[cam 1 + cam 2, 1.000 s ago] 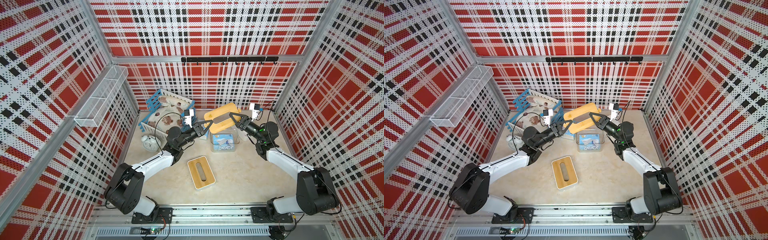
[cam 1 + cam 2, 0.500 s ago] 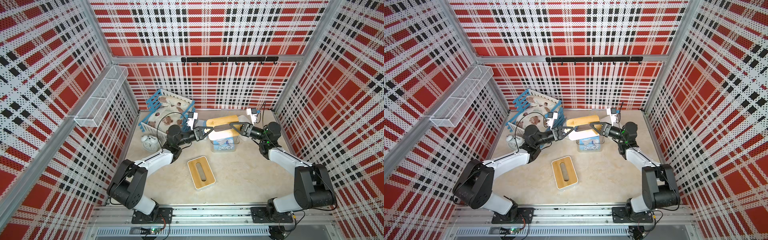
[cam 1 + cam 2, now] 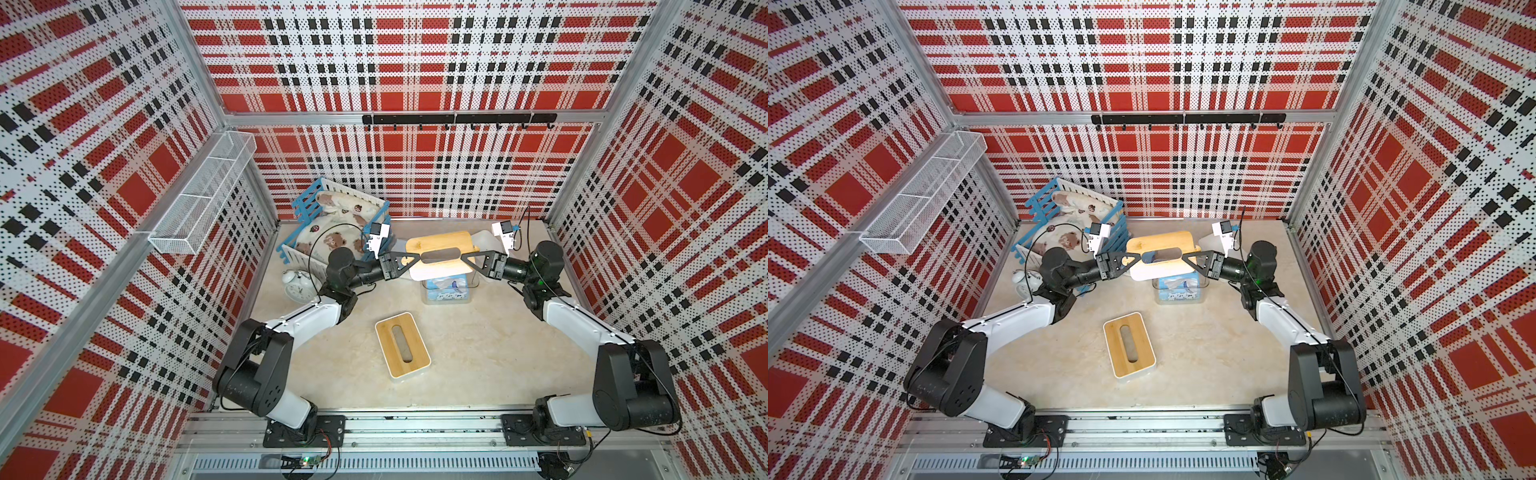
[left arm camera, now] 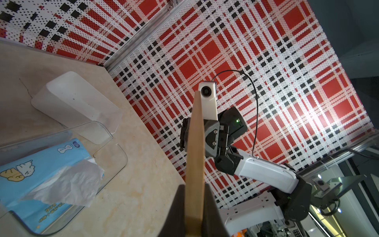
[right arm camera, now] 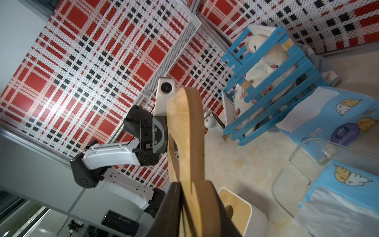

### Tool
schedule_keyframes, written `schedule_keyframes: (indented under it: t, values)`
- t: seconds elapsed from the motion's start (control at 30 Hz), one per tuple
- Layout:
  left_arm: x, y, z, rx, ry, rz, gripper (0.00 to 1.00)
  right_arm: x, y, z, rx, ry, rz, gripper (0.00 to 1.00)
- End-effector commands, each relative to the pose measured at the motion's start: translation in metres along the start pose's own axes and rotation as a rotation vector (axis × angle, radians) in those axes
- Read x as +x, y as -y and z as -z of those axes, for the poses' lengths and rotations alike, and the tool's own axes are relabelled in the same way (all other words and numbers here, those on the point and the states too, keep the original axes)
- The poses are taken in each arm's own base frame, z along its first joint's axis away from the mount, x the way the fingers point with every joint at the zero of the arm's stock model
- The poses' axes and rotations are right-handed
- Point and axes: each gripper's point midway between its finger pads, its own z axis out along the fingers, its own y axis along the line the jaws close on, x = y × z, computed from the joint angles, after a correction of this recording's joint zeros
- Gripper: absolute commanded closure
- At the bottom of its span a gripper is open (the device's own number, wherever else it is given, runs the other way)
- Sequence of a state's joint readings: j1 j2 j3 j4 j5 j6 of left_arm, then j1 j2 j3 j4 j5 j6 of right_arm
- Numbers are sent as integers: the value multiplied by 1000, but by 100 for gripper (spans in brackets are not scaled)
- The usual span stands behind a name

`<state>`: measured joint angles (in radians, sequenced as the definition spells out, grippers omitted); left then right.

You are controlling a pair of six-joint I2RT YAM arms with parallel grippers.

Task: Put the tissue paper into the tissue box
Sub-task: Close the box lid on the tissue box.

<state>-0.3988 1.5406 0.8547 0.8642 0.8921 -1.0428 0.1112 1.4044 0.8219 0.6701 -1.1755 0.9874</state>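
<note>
A light-blue tissue paper pack (image 3: pixel 446 289) (image 4: pixel 30 174) with a white sheet sticking out lies inside a clear tissue box (image 3: pixel 473 283) (image 4: pixel 110 151). Well above it, a wooden lid (image 3: pixel 438 246) (image 3: pixel 1160 243) with a slot hangs tilted, its back edge higher. My left gripper (image 3: pixel 417 258) (image 4: pixel 194 186) is shut on one end of the lid. My right gripper (image 3: pixel 465 259) (image 5: pixel 191 183) is shut on the opposite end. A second blue pack (image 5: pixel 332 115) lies on the table beside the blue crate.
A white box base (image 3: pixel 484 241) (image 4: pixel 78 102) lies behind the clear box. A closed white tissue box with a wooden lid (image 3: pixel 402 350) stands front centre. A blue crate (image 3: pixel 305 203) with plush items and an alarm clock (image 3: pixel 297 284) sit at the back left. A wire basket (image 3: pixel 203 199) hangs on the left wall.
The lid has come down from a tilted, raised pose to a lower but still tilted one well above the clear box. Both arms lowered with it, and the right gripper kept hold of the lid.
</note>
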Motion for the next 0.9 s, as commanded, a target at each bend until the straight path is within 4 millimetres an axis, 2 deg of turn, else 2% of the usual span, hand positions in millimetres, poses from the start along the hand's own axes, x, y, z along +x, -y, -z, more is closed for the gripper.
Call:
schedule_keyframes:
  t: [0.0, 0.03, 0.2, 0.3, 0.43, 0.53, 0.7, 0.77, 0.87]
  values:
    - [4, -18, -1, -40, -2, 54, 100, -12, -10, -1, -20, 30, 95, 99]
    - [2, -21, -1, -49, 4, 60, 99, -12, -10, -1, -16, 30, 87, 100]
    - [-1, -37, -4, -93, 35, 89, 65, -8, 1, 3, 46, 38, 31, 100]
    - [-3, -48, -3, -129, 60, 99, 49, -6, 11, 9, 121, 44, 2, 100]
    - [-5, -76, 6, -246, 114, 107, 27, -2, 32, 21, 246, 55, -58, 100]
    - [-2, -102, 11, -400, 139, 76, 18, 4, 51, 27, 346, 61, -114, 100]
    - [6, -135, 14, -676, 128, -23, 15, 13, 74, 31, 414, 80, -198, 100]
    - [8, -142, 11, -759, 112, -76, 14, 11, 78, 30, 398, 98, -223, 100]
    - [10, -144, 1, -779, 95, -105, 13, 13, 83, 25, 375, 107, -260, 100]
